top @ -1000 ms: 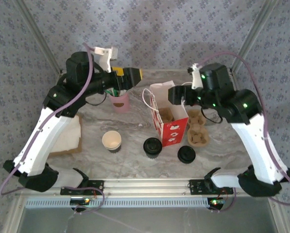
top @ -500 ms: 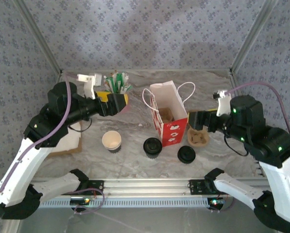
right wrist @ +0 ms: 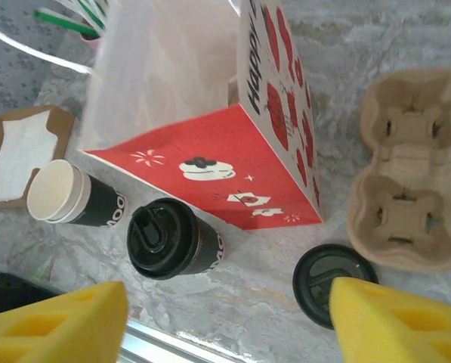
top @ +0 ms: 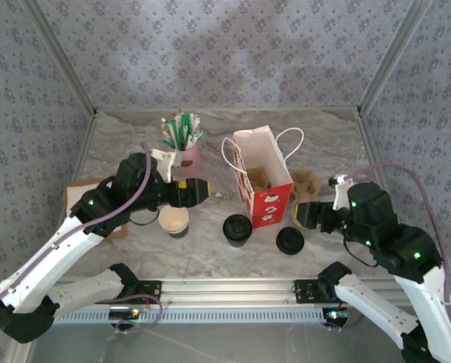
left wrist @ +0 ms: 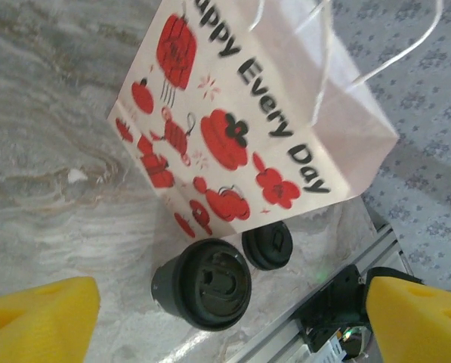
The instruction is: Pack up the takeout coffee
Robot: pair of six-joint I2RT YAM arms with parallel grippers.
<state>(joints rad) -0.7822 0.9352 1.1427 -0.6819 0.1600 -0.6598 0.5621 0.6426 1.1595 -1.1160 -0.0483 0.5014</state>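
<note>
The takeout coffee (top: 174, 219) is a dark paper cup with a black lid, standing left of the red-and-white bag (top: 263, 178). It also shows left of centre in the right wrist view (right wrist: 59, 193). My left gripper (top: 197, 193) hovers just behind and right of an open paper cup, open, pointing toward the bag (left wrist: 248, 113). Its yellow pads (left wrist: 36, 318) frame the coffee. My right gripper (top: 304, 215) is open, high beside the bag's right corner, above and right of a loose black lid (top: 290, 240).
A pink cup of sticks (top: 183, 151) stands behind the left gripper. A brown pulp cup carrier (right wrist: 410, 197) lies right of the bag. A napkin on cardboard (right wrist: 21, 151) lies at the far left. The lidded cup (top: 238, 228) stands between the open cup and the loose lid (right wrist: 335, 283).
Both arms dropped and pulled back toward the near edge. The left gripper went from the pink cup down beside the open cup. The right gripper withdrew from the bag's top.
</note>
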